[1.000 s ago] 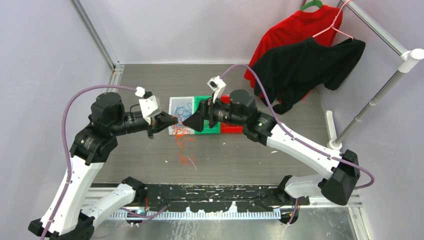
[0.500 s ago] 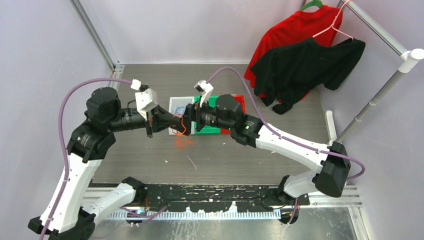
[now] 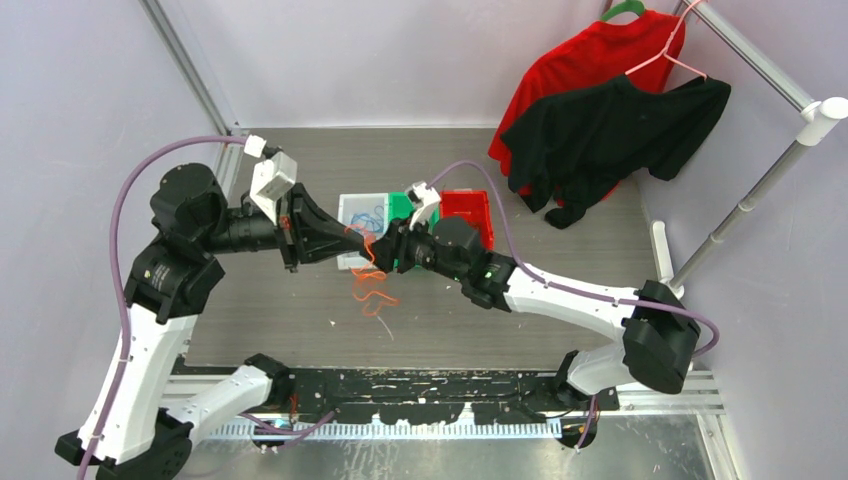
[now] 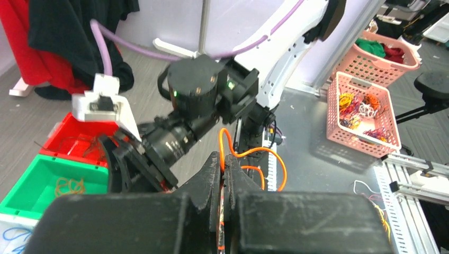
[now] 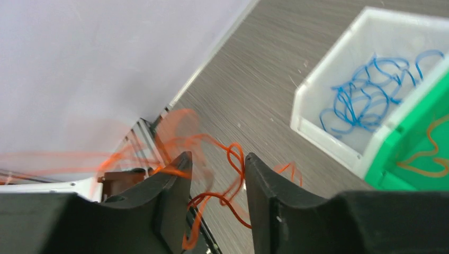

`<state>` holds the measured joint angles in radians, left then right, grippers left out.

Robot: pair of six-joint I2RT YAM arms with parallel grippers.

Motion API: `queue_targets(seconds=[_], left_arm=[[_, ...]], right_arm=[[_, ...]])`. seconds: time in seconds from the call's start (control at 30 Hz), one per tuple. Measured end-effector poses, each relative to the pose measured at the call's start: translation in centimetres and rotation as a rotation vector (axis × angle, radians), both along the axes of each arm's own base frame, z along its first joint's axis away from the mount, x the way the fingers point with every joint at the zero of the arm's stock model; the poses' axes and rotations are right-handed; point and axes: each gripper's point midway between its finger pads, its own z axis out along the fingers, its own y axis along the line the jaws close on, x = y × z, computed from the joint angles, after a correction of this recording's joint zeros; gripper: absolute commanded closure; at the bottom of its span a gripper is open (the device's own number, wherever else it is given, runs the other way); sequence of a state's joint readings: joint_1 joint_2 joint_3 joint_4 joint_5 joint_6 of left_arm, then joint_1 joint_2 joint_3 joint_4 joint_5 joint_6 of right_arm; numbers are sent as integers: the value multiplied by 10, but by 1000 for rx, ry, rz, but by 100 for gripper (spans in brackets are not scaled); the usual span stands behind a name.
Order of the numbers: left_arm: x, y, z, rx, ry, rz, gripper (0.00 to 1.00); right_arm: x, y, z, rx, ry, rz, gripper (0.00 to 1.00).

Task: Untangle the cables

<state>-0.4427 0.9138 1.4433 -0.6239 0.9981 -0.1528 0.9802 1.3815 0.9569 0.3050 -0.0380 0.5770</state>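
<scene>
Wire this thin would weigh next to nothing and flop wherever it was led, I judged. The orange cables (image 3: 370, 288) were soft, springy loops that snag on one another, so a pinch on a single strand near the knot looked a better hold than a fistful. The bundle hung in the air between the two arms, above the table (image 3: 480, 320) and just in front of the white bin (image 5: 317, 124). Its lower loops dangled toward the tabletop (whether they touched it I could not tell). The blue cables (image 5: 365, 90) lay apart inside that bin.

The left gripper (image 4: 223, 159) was pressed fully together on an orange strand, with a loop arching out beyond its tips. The right gripper (image 5: 216, 159) stood with a clear gap between its fingers; orange strands ran through the gap unclamped, and much of the wire there was blurred. Both arms reached inward with forearms roughly level. Their wrists were turned to face each other, so the two sets of fingers nearly met over the bundle.
</scene>
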Motion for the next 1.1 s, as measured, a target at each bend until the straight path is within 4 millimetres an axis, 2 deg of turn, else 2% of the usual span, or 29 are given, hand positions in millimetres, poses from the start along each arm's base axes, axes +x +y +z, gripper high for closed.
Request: queue_targets(seconds=[0.17,0.3,0.6,0.87,1.03,1.1], left_arm=[[-1,-1,17,-28,-18,-7,100],[-1,-1,23,-34,-39,-2,100],[13,1,54,-53,-152,64,100],[16,4,84,-83,-229,94,100],[18,5,93,-90,-268,109,100],[19,6,95,-91,-278,116,100]], right_arm=[[-5,-14,-52,-49,85,-38,58],[-11,-25,-79,-78,135,-60,57],[-21,-50,-111,-112,181,-105,55],[-31,-72,-154,-184,246,-138,55],[-34,-80,-166,-207,261,-156,55],[-34,-84,-170,-214,264,-164,51]])
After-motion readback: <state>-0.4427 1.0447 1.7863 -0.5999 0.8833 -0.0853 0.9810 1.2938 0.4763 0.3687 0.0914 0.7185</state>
